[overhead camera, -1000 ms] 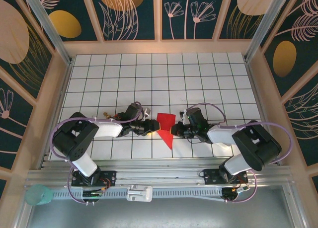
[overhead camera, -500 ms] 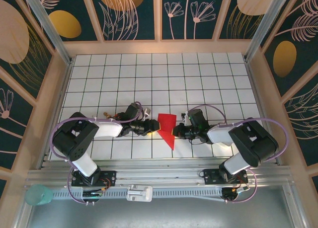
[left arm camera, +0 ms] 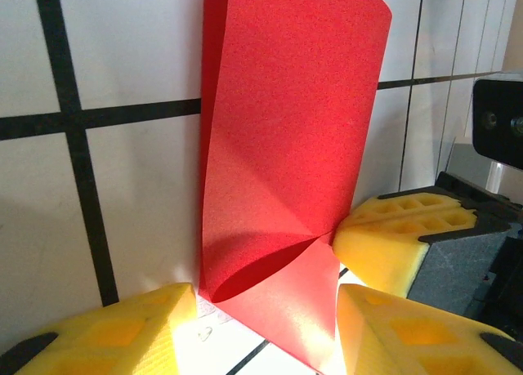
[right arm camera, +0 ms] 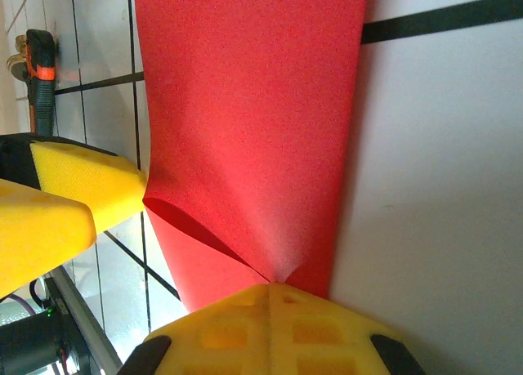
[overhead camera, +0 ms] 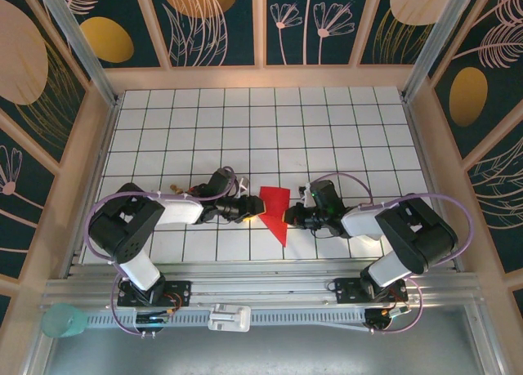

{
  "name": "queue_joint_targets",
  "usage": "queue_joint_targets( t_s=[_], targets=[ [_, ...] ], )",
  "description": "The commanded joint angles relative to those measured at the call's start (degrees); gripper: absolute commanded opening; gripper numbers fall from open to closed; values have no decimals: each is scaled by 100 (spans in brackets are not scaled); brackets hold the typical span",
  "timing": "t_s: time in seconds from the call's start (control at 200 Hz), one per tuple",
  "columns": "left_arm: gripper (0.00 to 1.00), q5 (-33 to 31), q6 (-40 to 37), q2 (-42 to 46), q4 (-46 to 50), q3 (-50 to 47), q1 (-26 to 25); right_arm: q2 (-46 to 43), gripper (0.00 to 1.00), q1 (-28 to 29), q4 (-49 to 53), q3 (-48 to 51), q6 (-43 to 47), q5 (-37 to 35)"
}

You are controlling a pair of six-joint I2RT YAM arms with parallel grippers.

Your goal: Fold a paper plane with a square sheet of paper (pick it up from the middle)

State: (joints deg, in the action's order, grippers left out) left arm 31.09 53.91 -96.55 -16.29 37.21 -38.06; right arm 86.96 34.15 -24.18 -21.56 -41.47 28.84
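Note:
The square sheet of paper (overhead camera: 274,208) is bright red and partly folded, with a point toward the near edge. It lies on the white grid table (overhead camera: 261,122) between the two arms. In the left wrist view the paper (left arm camera: 286,130) shows a loose curled flap. My left gripper (overhead camera: 257,207) is at its left edge, open, and its yellow fingers (left arm camera: 98,334) straddle the fold without pinching. My right gripper (overhead camera: 287,218) is shut on the paper's right edge, its closed pads (right arm camera: 274,326) nipping a crease in the paper (right arm camera: 245,105).
Wooden frame walls (overhead camera: 96,146) ring the gridded table. A teal cup (overhead camera: 64,319) and a white block (overhead camera: 229,316) sit on the near rail. An orange-and-black hand tool lies beyond the paper.
The right arm's elbow has swung inward and the upper flap of the paper has shifted slightly right. The left arm has not moved.

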Motion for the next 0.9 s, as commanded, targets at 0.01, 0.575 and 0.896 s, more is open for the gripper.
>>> queue_joint_targets(
  t_s=[0.01, 0.575, 0.896],
  targets=[
    [50, 68, 171, -131, 61, 81, -53, 241, 3, -27, 212, 186, -19, -239],
    [50, 314, 750, -197, -873, -185, -51, 276, 3, -28, 204, 196, 10, -247],
    [39, 370, 341, 33, -1103, -269, -52, 320, 3, -29, 221, 161, 28, -239]
  ],
)
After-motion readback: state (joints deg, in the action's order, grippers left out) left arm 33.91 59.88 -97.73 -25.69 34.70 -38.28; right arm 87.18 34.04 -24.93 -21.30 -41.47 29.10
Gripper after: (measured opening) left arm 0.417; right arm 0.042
